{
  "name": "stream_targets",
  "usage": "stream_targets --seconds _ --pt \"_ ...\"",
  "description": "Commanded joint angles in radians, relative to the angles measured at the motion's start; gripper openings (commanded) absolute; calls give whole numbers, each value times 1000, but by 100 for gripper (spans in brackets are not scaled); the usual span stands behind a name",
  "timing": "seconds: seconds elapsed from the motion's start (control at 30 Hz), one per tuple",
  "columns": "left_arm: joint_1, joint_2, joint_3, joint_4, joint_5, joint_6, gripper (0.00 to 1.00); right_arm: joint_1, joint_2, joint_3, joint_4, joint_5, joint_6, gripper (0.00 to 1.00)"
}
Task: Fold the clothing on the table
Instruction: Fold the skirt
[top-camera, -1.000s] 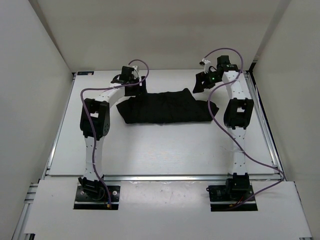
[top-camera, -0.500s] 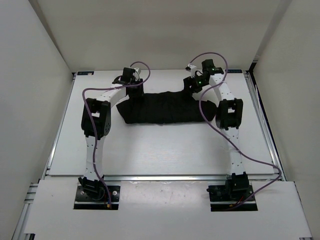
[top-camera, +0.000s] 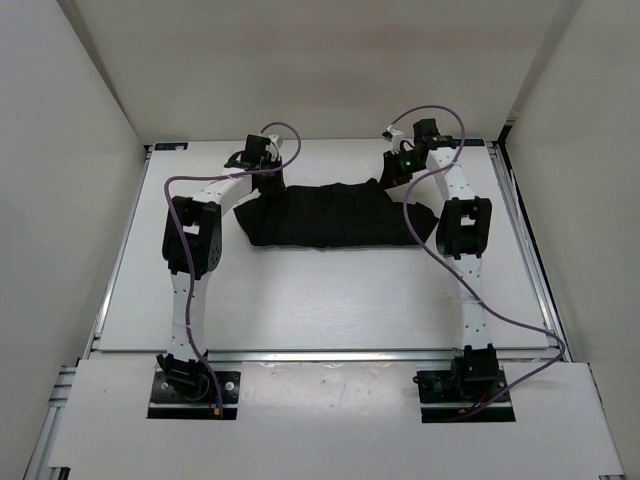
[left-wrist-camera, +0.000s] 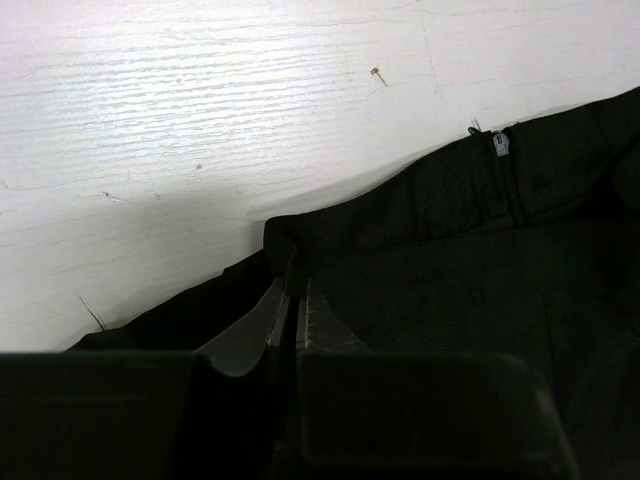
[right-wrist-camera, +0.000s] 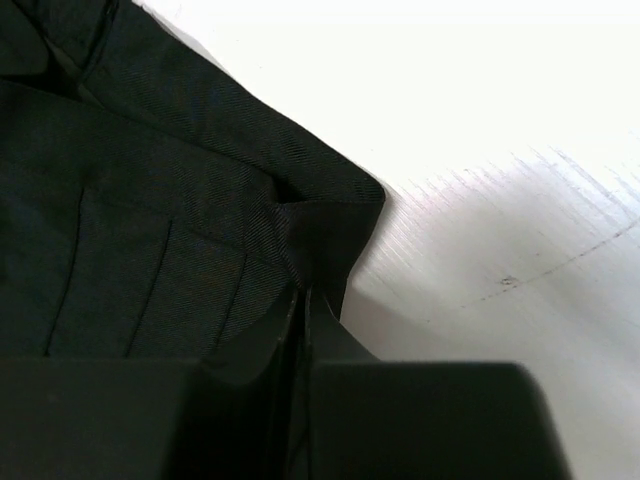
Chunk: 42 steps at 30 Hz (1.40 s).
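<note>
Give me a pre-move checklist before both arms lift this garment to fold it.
1. Left claw closed on the clothing: ok. The left wrist view shows a fabric corner pinched at its tips.
2. Right claw closed on the clothing: ok. A corner is bunched into its tips.
3. Both grips on the same far edge, one at each end: ok, by the top view.
4. Clothing lying wholly on the table: ok.
5. Garment spread evenly: not ok. Its right end is rumpled and a flap sticks out.
6. How many layers each claw holds: cannot tell.
</note>
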Motion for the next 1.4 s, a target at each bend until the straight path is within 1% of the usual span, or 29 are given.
stream_targets --seconds 0.0,0.03,0.1,0.17,0.2,0.3,0.37,0.43,0.53,0.6,0.67,0.7,0.73,0.77,0.8,0.83,0.87,0.9,0.93,0.97,1.07,1.17,1.2,1.23,1.3,1.37 --pt "-2 -31 -1 22 39 -5 2 1 2 52 -21 1 9 0" --pt "-2 -32 -6 18 38 -6 0 -1 1 73 -36 -15 5 0" --pt "-5 -52 -24 27 42 -3 0 -14 -4 101 -73 -31 18 0" --pt "-15 -109 -77 56 26 12 0 -47 -36 97 -104 -95 26 0" --pt "-21 -127 -99 62 15 12 0 -45 -83 69 -114 -121 31 0" --pt "-44 -248 -220 123 -2 21 0 -97 -169 14 -165 -215 29 0" --pt "-63 -322 -310 168 4 23 0 -117 -229 -17 -212 -249 6 0" --pt "-89 -426 -376 195 -5 32 0 -152 -292 -76 -301 -296 -44 0" --pt "-136 -555 -484 244 -10 45 0 -160 -390 -139 -413 -313 -110 0" --pt "-166 -629 -558 269 -10 43 0 -156 -490 -231 -420 -309 -127 0" --pt "-176 -713 -611 301 7 25 0 -148 -659 -430 -339 -292 -112 0" --pt "-178 -747 -646 321 10 15 0 -134 -707 -559 -229 -270 -94 0" --pt "-170 -762 -657 324 19 3 0 -127 -813 -633 -166 -241 -37 0" --pt "-176 -788 -665 323 35 -6 0 -125 -922 -767 -59 -194 1 0" --pt "-181 -807 -671 306 38 -12 0 -84 -965 -894 29 -140 29 0" --pt "-192 -816 -674 303 45 -5 0 -58 -1057 -949 68 -120 29 0" --pt "-198 -834 -679 286 36 -2 0 -47 -1120 -1045 120 -82 38 0" --pt "-204 -847 -687 271 29 3 0 -30 -1145 -1128 145 -74 43 0" --pt "-213 -864 -703 272 24 3 0 -18 -1180 -1158 166 -74 48 0" --pt "-215 -867 -713 268 24 -6 0 -24 -1200 -1223 183 -80 64 0" --pt "-230 -919 -785 272 16 -29 0 -60 -1219 -1326 225 -135 78 0" --pt "-249 -995 -883 280 1 -40 0 -87 -1234 -1417 235 -147 63 0" --pt "-243 -1020 -915 278 7 -46 0 -103 -1258 -1474 252 -134 60 0" --pt "-235 -1043 -941 277 19 -46 0 -116 -1274 -1489 258 -138 64 0" --pt "-218 -1078 -967 262 29 -35 0 -143 -1329 -1598 350 -128 83 0" --pt "-197 -1114 -987 245 29 -25 0 -177 -1412 -1664 402 -123 100 0"
